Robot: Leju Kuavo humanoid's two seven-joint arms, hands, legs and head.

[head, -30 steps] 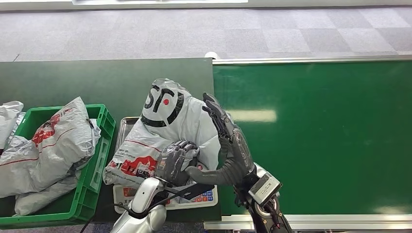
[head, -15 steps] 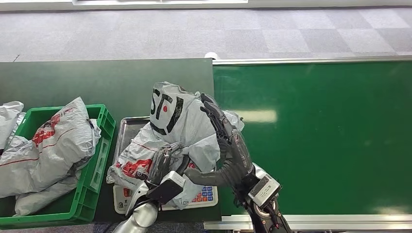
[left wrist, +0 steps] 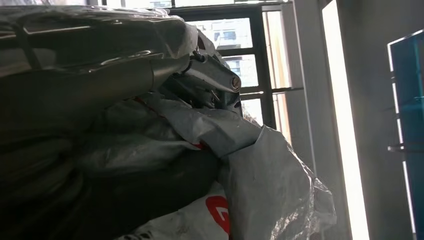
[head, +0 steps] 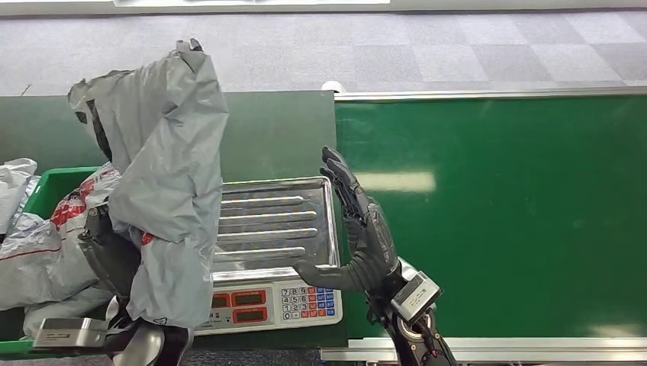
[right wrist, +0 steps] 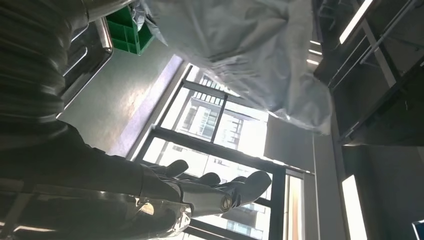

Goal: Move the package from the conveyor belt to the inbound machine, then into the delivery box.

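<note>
1. Head view: the left hand [head: 114,255] gripped the grey package [head: 164,183], held up over the green delivery box [head: 53,183] beside the scale's left edge.
2. The right hand [head: 355,229] stood spread and empty at the metal scale tray's [head: 275,221] right edge (conveyor belt [head: 496,213] alongside).

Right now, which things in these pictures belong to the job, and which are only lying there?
Belonging to the job:
- grey package, lifted by the left hand
- scale with steel tray, bare now
- green crate
- green conveyor belt
- right hand, fingers spread, holding nothing

Only lying there:
- packages already in the crate
- white bag beside the crate
</note>
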